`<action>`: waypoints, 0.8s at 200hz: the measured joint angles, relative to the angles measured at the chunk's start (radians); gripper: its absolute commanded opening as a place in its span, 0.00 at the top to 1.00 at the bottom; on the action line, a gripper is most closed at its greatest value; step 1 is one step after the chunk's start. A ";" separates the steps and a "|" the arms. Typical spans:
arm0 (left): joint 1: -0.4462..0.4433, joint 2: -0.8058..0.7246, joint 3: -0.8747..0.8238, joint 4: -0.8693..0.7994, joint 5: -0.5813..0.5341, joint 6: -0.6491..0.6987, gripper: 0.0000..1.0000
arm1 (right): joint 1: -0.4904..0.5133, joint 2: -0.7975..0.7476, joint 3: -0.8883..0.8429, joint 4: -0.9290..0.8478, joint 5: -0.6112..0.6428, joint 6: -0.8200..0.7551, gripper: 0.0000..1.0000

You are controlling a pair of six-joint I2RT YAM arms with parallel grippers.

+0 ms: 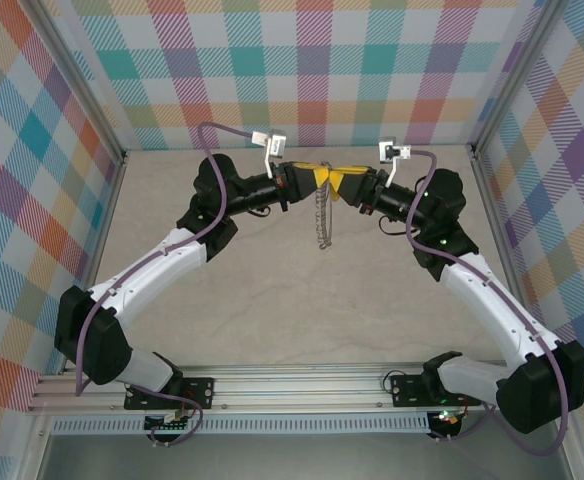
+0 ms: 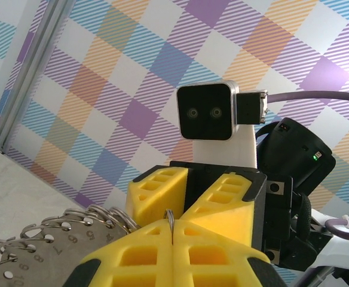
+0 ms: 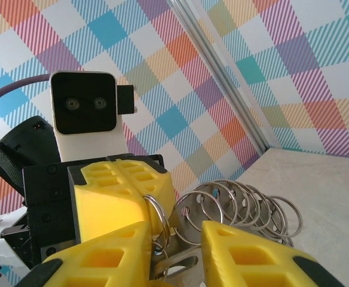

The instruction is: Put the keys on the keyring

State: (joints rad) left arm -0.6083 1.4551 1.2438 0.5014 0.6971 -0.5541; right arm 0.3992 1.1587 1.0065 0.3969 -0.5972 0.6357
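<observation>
At upper centre of the top view, above the bench (image 1: 272, 310), both arms meet tip to tip.

Left claw (image 2: 171, 238): pressed together, pinching a thin sliver of metal in its seam. From the right wrist view this reads as one split ring of the keyring (image 1: 323, 222).

Right claw (image 3: 175, 230): fingers part-way spread, straddling that ring and the end of the numbered strip (image 2: 34, 260). Cannot tell whether its pads bear on the metal.

Keyring location: held clear of the bench, hanging from the pinch point between the two claws. Up close it is a perforated, numbered metal strip carrying a row of split rings (image 3: 246, 209).

Orientation: long axis runs up-down in the top frame, top end at the claws, free end pointing toward the lower edge of the frame. Judged to be dangling under its own weight. In the left wrist view the strip trails off to the lower left, with the rings standing along its upper edge.

Step in hand (judgement): one ring presented in mid-air, left holding, right working at it. Threading not visibly done. Key: too small to tell among the metal at the tips.

Next move calls for a firm left pinch and the right claw finely aligned with the ring's gap. Travel should be small, since the dangling strip can swing and twist the ring.
</observation>
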 measured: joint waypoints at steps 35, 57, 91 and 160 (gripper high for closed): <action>0.000 0.000 0.000 0.000 0.000 0.000 1.00 | 0.000 0.010 0.011 0.007 0.002 0.004 0.74; 0.000 0.000 0.000 0.000 -0.002 0.000 1.00 | 0.000 0.018 0.013 0.015 0.001 0.006 0.78; 0.000 0.000 0.000 0.000 -0.021 0.000 1.00 | 0.000 0.043 0.029 0.040 -0.021 0.018 0.88; 0.001 0.000 0.000 0.000 -0.030 -0.003 1.00 | -0.003 0.053 0.032 0.054 -0.036 0.010 1.00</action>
State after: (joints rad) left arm -0.6071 1.4555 1.2438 0.5014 0.6674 -0.5575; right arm 0.3958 1.2118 1.0382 0.4511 -0.6331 0.6453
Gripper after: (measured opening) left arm 0.049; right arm 0.050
